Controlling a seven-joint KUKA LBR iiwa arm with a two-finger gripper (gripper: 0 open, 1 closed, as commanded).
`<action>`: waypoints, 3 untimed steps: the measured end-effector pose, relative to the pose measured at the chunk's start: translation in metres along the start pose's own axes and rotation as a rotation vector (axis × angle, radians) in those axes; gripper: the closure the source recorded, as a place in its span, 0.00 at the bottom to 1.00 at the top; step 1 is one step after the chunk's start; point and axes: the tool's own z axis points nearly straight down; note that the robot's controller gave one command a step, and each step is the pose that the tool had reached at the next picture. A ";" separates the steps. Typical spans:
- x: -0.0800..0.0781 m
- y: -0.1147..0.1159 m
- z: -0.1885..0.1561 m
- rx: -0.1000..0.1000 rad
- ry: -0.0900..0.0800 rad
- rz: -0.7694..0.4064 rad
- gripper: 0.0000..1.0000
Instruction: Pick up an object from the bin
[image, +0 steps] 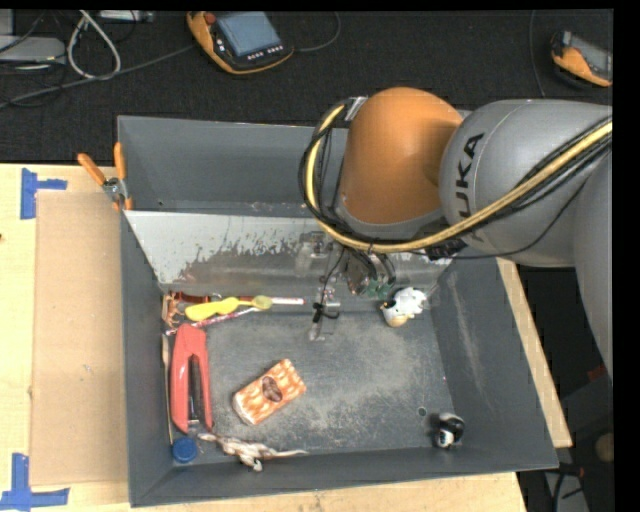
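— Over the grey bin (220, 170), what do you see first?
— The big grey arm (540, 170). It reaches in from the right, with an orange cover (395, 150) on its wrist and cables around it, and it hangs above the back half of the bin.
— And on the floor?
— Along the left wall lies a red stapler-like tool (188, 385). Near it, more to the middle, is a tan block (268, 392) with a brown pattern. Behind both lies a yellow spoon-like thing (225, 308), its pale handle pointing right.
— Where is the gripper (323, 308)?
— Just beside the end of that handle, low over bare floor. Whether it is spread or pressed together, I cannot tell.
— Smaller things?
— A little white figure (403, 306) just right of the gripper, a small black-and-white thing (447, 430) in the front right corner, and a blue cap (183, 451) at the front left.
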 end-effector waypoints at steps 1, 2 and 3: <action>-0.002 0.000 -0.005 -0.001 -0.008 0.002 0.00; 0.026 0.020 0.058 0.000 -0.007 -0.172 0.00; 0.049 0.055 0.054 0.002 -0.011 -0.517 0.00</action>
